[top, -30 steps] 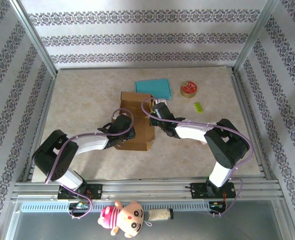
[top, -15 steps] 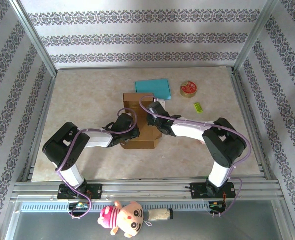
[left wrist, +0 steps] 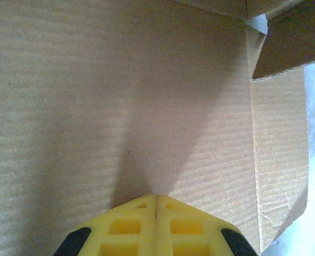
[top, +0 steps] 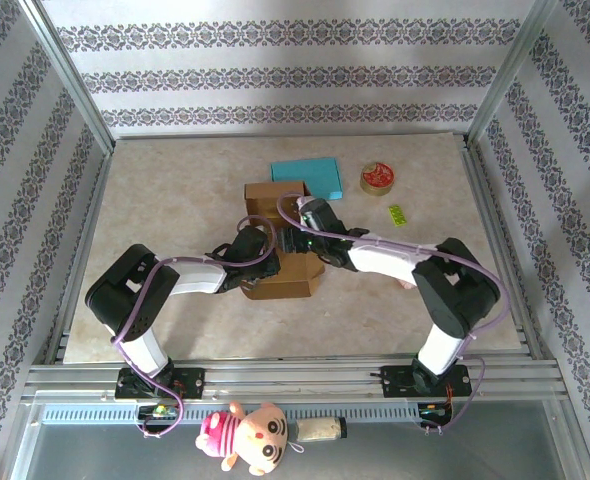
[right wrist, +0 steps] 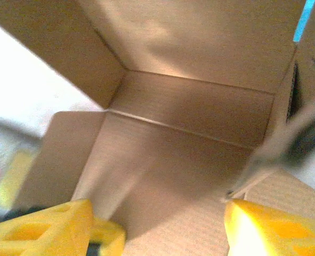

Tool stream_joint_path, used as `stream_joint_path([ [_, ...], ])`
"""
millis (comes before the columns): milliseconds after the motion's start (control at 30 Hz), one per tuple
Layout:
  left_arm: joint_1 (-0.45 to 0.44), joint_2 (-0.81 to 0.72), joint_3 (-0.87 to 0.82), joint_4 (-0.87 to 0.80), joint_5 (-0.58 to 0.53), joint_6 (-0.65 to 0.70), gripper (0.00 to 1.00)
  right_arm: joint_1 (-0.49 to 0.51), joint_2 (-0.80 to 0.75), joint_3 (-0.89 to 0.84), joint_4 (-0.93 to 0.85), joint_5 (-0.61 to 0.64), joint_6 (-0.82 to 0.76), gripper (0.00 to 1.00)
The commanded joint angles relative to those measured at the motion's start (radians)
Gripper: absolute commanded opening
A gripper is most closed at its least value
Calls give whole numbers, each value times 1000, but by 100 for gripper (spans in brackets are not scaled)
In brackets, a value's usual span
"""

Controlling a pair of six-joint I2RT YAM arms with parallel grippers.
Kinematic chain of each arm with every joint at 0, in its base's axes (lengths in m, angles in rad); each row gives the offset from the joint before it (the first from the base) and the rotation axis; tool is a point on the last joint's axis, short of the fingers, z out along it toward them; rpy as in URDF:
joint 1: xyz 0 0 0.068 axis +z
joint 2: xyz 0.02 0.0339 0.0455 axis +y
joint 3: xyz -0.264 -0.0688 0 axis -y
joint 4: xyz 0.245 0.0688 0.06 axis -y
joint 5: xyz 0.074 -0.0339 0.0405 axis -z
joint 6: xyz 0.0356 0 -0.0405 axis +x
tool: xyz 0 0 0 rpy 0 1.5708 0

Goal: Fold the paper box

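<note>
The beige marbled counter (top: pixel 155 190) carries the brown corrugated cardboard box (top: pixel 273 200) at its middle, between my two arms, flaps open. A second ago it lay skewed; now its edges run square to the counter's sides. My left arm has swung its elbow inward. My left gripper (left wrist: pixel 156 198) has gone from nearly closed to pinched fully together, gripping nothing, tips just over a flat box panel. My right gripper (right wrist: pixel 157 208) has spread wide from almost closed and hangs over the box's inner floor, holding nothing. Behind the box lie a teal rectangular sheet (top: pixel 305 176), a red round tin (top: pixel 377 179) with print too small to read, and a small yellow-green packet (top: pixel 396 214).
</note>
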Motion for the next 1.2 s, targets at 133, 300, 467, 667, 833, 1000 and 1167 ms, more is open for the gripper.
stream_joint_path([
  [133,4,8,31,-103,-20,30,2,-99,-224,-95,-46,-329,-206,70],
  [300,4,6,35,-101,-16,27,2,-199,-326,-139,17,-309,-319,70],
  [467,4,-9,34,-99,-13,28,3,-352,-205,-74,87,-226,-393,67],
  [667,5,-24,43,-108,-11,41,4,-458,-10,62,42,-482,-480,63],
  [833,5,-30,53,-122,-13,57,5,-443,41,139,-42,-591,-593,68],
  [1000,4,-28,52,-105,-12,45,6,-394,71,197,-146,-588,-642,68],
  [1167,5,-33,61,-123,-19,51,6,-359,86,216,-194,-597,-636,69],
])
